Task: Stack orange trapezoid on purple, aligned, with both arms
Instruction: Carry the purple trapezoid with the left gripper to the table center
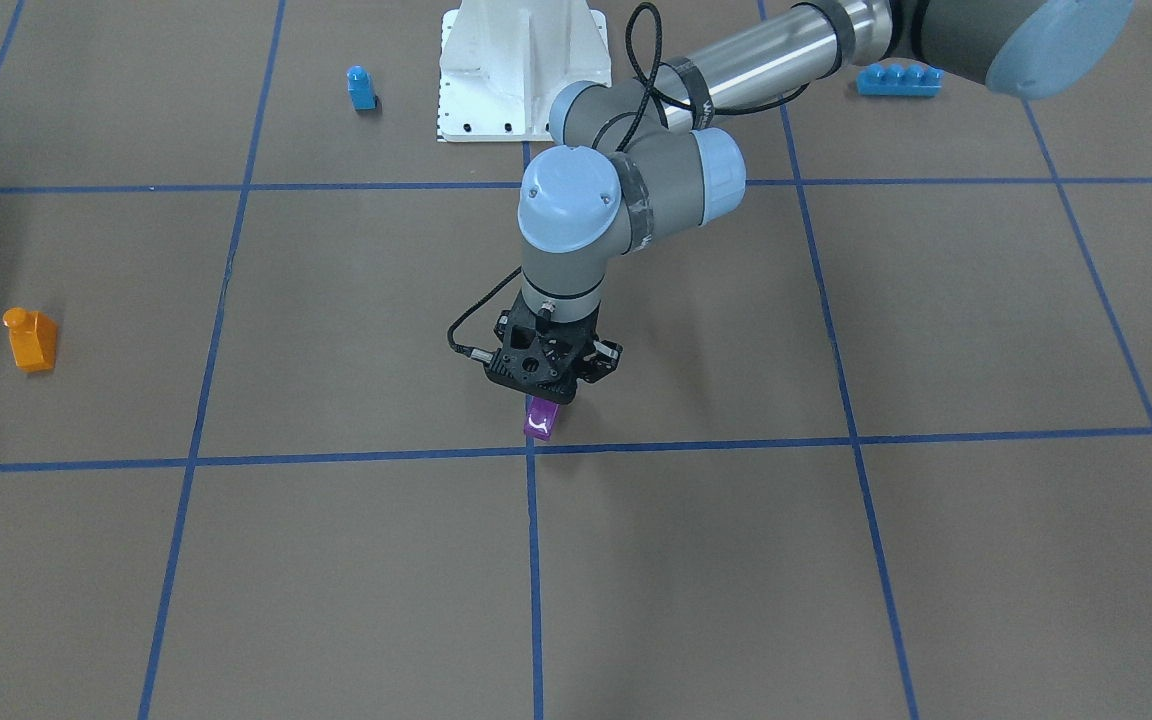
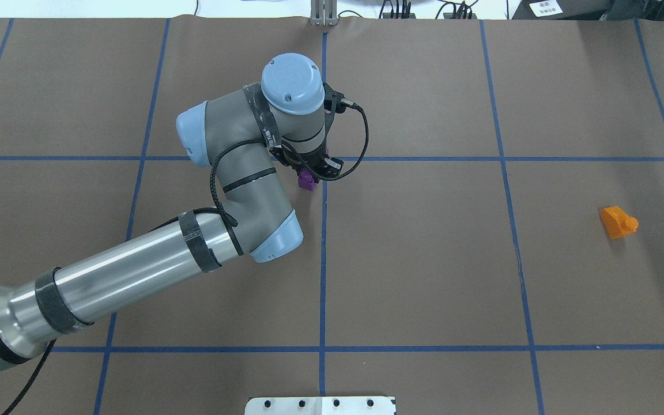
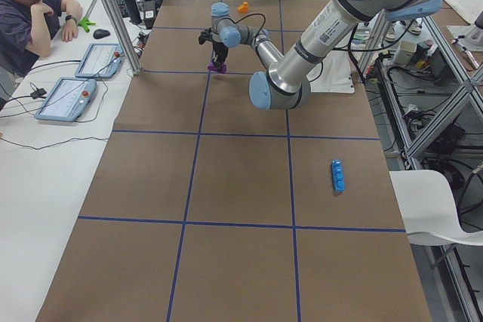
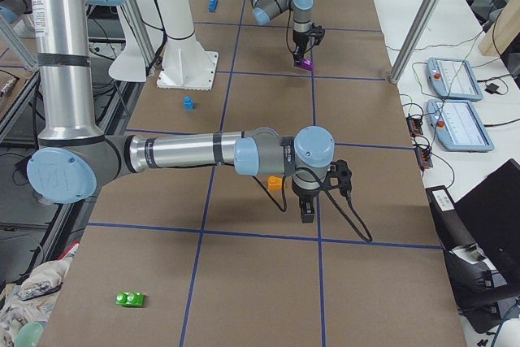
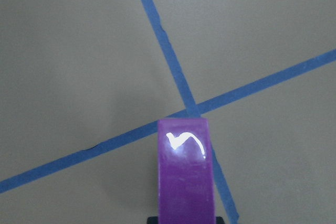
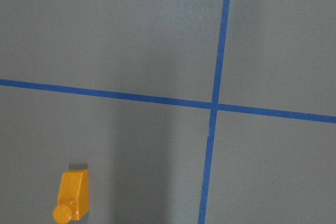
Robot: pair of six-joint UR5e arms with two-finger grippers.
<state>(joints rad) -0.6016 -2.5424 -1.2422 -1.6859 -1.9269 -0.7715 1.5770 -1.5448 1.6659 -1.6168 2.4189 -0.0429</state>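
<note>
The purple block (image 1: 540, 418) is gripped in my left gripper (image 1: 542, 393), low over a blue tape crossing near the table's middle. It also shows in the overhead view (image 2: 307, 181) and fills the lower middle of the left wrist view (image 5: 186, 177). I cannot tell whether it touches the table. The orange trapezoid (image 1: 32, 340) lies alone on its side far off on the robot's right (image 2: 617, 222). My right gripper (image 4: 308, 215) shows only in the exterior right view, above and beside the orange trapezoid (image 6: 73, 200). I cannot tell whether it is open or shut.
A small blue one-stud block (image 1: 361, 88) and a long blue brick (image 1: 899, 79) lie either side of the white robot base (image 1: 521, 70). A green block (image 4: 128, 299) lies at the right end. An operator (image 3: 30, 5) sits beside tablets (image 3: 64, 99).
</note>
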